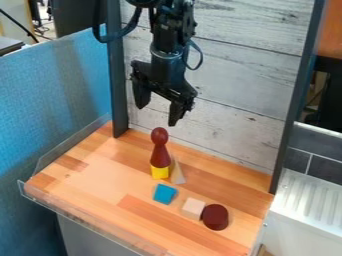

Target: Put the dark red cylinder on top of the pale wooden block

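The black gripper (pixel 157 115) hangs open at the upper middle of the view, above the back part of the wooden table, with nothing between its fingers. Just below it stands a dark red, bowling-pin-like piece (pixel 159 150), upright on top of a yellow block (pixel 159 172). Close beside the yellow block, on its right, is a pale wooden triangular piece (pixel 177 173). In front of these lies a blue block (pixel 164 194). Farther right and nearer the front, a pale wooden cube (pixel 193 208) sits against a dark red round piece (pixel 215 217).
The wooden table (pixel 93 190) has a clear plastic rim (pixel 87 218) along its left and front edges. A whitish plank wall (pixel 234 100) stands behind, between two dark posts. A blue partition (pixel 53 95) is at the left, a white radiator-like unit (pixel 307 192) at the right.
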Available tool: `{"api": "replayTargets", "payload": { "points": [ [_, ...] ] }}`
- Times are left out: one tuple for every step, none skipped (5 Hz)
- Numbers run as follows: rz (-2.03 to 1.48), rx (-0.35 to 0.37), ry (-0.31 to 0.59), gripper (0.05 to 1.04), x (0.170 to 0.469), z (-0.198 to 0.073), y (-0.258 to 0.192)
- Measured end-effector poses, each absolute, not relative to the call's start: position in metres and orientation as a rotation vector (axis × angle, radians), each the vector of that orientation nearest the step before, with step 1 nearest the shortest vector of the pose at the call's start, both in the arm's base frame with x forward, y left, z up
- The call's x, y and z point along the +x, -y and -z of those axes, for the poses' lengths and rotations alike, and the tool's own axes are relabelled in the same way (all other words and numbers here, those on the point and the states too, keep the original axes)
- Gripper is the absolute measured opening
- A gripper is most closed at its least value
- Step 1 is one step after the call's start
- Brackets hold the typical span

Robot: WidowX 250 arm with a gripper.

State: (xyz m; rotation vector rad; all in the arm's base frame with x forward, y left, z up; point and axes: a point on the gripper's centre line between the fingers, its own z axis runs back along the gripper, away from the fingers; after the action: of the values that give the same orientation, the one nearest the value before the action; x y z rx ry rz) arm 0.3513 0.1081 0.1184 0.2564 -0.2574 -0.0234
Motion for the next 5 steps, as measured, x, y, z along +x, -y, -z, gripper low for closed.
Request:
{"api": "replayTargets", "payload": {
  "points": [
    [0.036,0.242,0.22,1.0,0.349,-0.105,-0.107],
    [0.224,0.2,0.226,1.0,0.351,-0.095,-0.092],
    [0.426,0.179,0.252,1.0,0.352,-0.084,-0.077],
    [0.639,0.114,0.277,1.0,0.354,-0.081,-0.065],
    [0.87,0.022,0.203,1.0,0.348,-0.057,-0.055]
  ]
}}
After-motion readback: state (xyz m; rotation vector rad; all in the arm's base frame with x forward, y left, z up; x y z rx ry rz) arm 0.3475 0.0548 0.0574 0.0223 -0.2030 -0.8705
